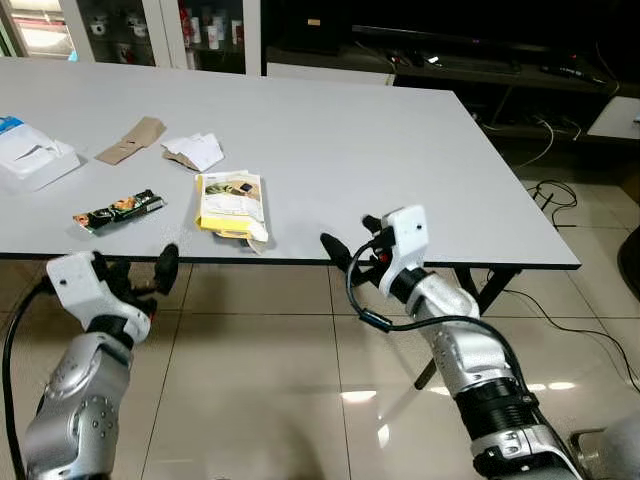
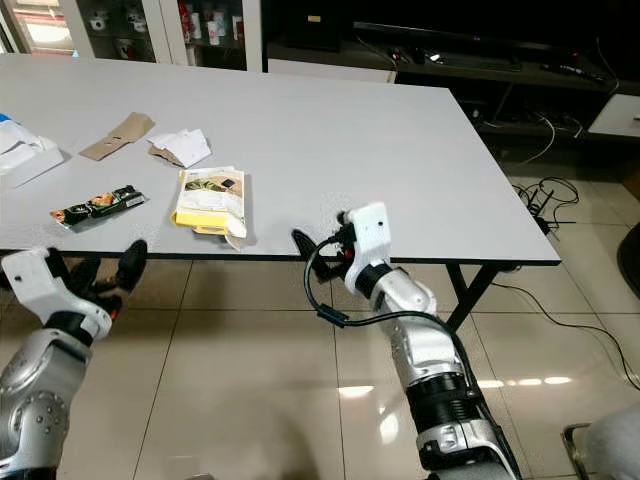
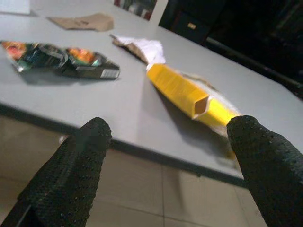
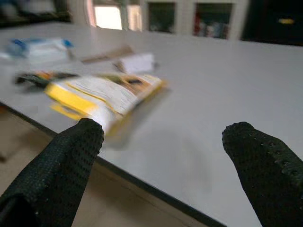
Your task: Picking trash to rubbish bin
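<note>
Both grippers hover at the near edge of the bench (image 1: 400, 170), over the tiled floor (image 1: 260, 370). The left gripper (image 3: 165, 165) has its jaws spread wide, holding nothing; the right gripper (image 4: 161, 165) likewise has its jaws apart and empty. Just beyond them, close to the bench edge, lies a yellow box (image 1: 232, 205), flat. To its left lies a dark wrapper (image 1: 117, 210). Farther back lie crumpled paper (image 1: 195, 151) and a cardboard scrap (image 1: 131, 139). A white pack (image 1: 32, 158) sits at the far left.
</note>
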Motion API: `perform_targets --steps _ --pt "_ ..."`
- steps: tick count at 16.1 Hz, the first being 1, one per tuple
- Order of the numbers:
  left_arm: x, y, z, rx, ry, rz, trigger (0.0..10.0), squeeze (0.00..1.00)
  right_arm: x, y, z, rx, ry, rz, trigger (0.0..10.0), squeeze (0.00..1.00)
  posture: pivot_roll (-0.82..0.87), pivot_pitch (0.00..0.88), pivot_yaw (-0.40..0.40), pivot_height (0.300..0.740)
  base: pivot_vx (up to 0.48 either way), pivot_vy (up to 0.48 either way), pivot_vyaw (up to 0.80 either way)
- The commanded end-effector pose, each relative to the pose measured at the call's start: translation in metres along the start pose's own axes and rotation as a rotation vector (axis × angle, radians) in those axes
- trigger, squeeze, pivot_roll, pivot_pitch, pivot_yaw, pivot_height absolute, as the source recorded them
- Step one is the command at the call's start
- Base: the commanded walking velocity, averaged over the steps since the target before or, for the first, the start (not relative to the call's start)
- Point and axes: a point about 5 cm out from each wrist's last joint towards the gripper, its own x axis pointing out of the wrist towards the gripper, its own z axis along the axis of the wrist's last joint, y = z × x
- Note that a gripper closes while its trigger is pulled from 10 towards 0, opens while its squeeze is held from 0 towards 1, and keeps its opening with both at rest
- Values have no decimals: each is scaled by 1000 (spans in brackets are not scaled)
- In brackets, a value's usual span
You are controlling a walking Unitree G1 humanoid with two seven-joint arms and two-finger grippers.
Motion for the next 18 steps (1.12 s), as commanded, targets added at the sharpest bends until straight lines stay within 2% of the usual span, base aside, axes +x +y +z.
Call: perform_targets --steps 1,2,7,12,14,18 --pt "4 -4 -1 4 0 -23 10000 0 -4 2 3 33 -14 46 10000 0 12 33 -98 740 0 0 0" --pt "9 -7 0 9 -4 -36 10000 0 -5 5 6 68 -30 79 10000 0 11 36 -97 740 0 0 0" --pt "19 -13 1 -30 -1 -67 10000 0 -8 7 7 70 -19 124 10000 0 7 47 -97 740 0 0 0" --pt "39 -14 -11 -188 15 -79 10000 0 -9 13 11 92 -25 172 10000 0 -9 45 -99 740 0 0 0" --pt "48 -17 -12 -295 5 -78 10000 0 -10 14 12 97 -27 179 10000 0 -16 46 -99 740 0 0 0" --pt "62 -29 -23 -395 10 -94 10000 0 -12 17 12 110 -24 185 10000 0 -28 43 -103 740 0 0 0"
